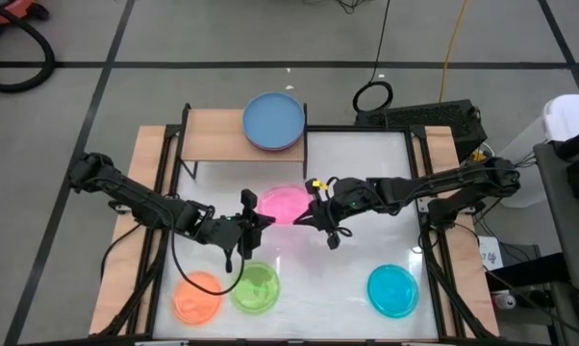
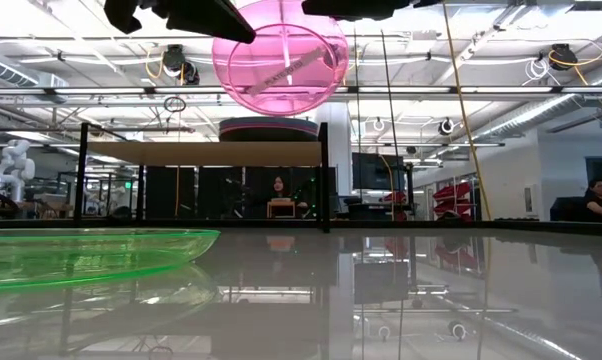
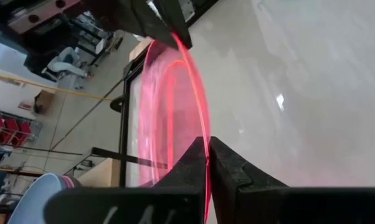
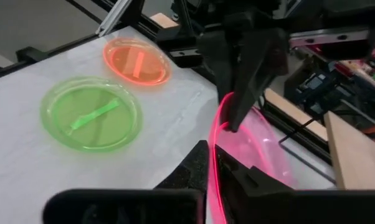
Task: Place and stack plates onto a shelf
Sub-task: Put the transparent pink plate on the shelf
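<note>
In the high view, going from left to right, the left gripper (image 1: pixel 254 219) comes first, its fingers closed thin on the left rim of the pink plate (image 1: pixel 284 203). The plate hangs in the air over the middle of the table (image 1: pixel 366 192), clear of the surface as the low view shows. On its far edge the right gripper (image 1: pixel 312 213) pinches the opposite rim, fingers likewise closed tight on it. Both arms thus share one plate between them, so neither is the nearer. What counts for the coming move is the direction of the shelf (image 1: pixel 213 135): it stands at the back of the table, beyond the plate and slightly toward the left arm's side. A stack topped by the blue plate (image 1: pixel 274 120) already sits on its right end. The orange plate (image 1: pixel 197 295), green plate (image 1: pixel 256 287) and cyan plate (image 1: pixel 393 290) lie along the near edge, well apart from the grippers.
</note>
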You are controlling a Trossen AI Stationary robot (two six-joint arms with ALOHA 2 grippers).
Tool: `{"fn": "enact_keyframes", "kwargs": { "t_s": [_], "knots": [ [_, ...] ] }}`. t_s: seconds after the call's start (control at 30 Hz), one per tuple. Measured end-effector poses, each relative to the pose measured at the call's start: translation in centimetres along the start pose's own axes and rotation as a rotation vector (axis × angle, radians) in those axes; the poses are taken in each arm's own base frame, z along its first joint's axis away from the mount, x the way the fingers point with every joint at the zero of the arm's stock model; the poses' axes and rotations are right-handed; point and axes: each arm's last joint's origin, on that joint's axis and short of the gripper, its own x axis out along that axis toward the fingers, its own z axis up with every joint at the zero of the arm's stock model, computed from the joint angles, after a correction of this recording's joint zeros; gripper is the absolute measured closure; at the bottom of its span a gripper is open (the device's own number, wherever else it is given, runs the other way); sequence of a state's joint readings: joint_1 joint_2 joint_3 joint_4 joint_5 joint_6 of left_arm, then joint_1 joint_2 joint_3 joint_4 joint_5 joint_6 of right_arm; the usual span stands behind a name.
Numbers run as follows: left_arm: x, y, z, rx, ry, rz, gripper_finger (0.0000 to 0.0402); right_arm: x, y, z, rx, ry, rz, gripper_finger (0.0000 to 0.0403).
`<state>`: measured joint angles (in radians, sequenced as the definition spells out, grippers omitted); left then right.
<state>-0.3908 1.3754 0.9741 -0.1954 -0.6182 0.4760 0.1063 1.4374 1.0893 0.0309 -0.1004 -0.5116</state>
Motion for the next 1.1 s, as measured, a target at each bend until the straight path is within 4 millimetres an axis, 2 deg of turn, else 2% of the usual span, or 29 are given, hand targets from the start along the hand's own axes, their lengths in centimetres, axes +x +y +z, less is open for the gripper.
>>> {"fn": "enact_keyframes", "kwargs": {
  "t_s": [0.1,0.4,0.53,0.7,0.83,0.93,1.1],
  "knots": [
    [0.0,0.0,0.0,-0.002,-0.003,0.001,0.0396,-0.4,-0.2,0.4,-0.010,-0.022,-0.013,0.0363],
    [0.0,0.0,-0.1,-0.002,0.008,0.002,0.0397,-3.2,-0.8,2.1,-0.013,-0.092,-0.080,0.0226],
    [-0.2,0.2,-0.2,0.022,0.048,0.077,0.0398,-4.8,-1.1,2.8,0.007,-0.132,-0.100,0.0189],
    [-1.4,1.3,-0.3,0.081,0.109,0.225,0.0398,-6.2,-1.1,3.4,0.011,-0.152,-0.105,0.0172],
    [-2.4,2.7,-1.1,0.132,0.209,0.341,0.0398,-6.2,-0.9,3.5,0.008,-0.156,-0.100,0.0175],
    [-2.6,3.9,-2.7,0.168,0.343,0.406,0.0398,-6.0,-0.9,3.4,0.009,-0.149,-0.095,0.0178],
    [-3.2,6.6,-6.6,0.094,0.556,0.418,0.0398,-5.7,-0.8,3.2,0.026,-0.134,-0.085,0.0178]
  ]
}}
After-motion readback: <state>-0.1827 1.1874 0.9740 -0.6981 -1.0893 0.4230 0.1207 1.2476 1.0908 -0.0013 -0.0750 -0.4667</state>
